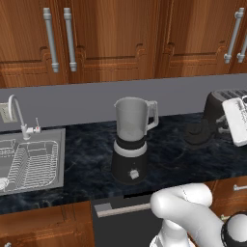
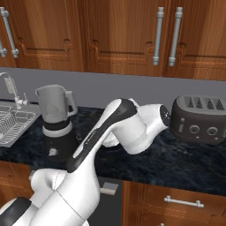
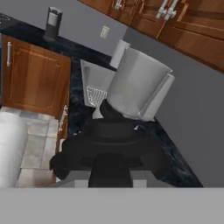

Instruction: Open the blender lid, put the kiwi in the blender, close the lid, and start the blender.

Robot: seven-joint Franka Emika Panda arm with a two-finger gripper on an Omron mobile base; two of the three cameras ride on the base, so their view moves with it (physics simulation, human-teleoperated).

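Note:
The blender (image 1: pixel 130 144) stands mid-counter, black base with a white knob, its clear jar (image 3: pixel 135 85) open at the top with no cap on it. Right of it, low over the dark counter, is the blender lid (image 1: pixel 198 132), a round black cap with a raised centre knob. My gripper (image 1: pixel 214 126) is shut on that lid. In the hand view the lid (image 3: pixel 109 146) sits right in front of my gripper (image 3: pixel 111 175), with the jar beyond it. In the right base view my own arm covers the hand; the blender (image 2: pixel 56 123) stands to its left. The kiwi is out of view.
A dark toaster (image 2: pixel 198 119) sits at the back right, just behind my hand. The steel sink (image 1: pixel 59 159) with a wire rack and faucet (image 1: pixel 19 118) lies at the left. Wooden cabinets hang above the grey backsplash.

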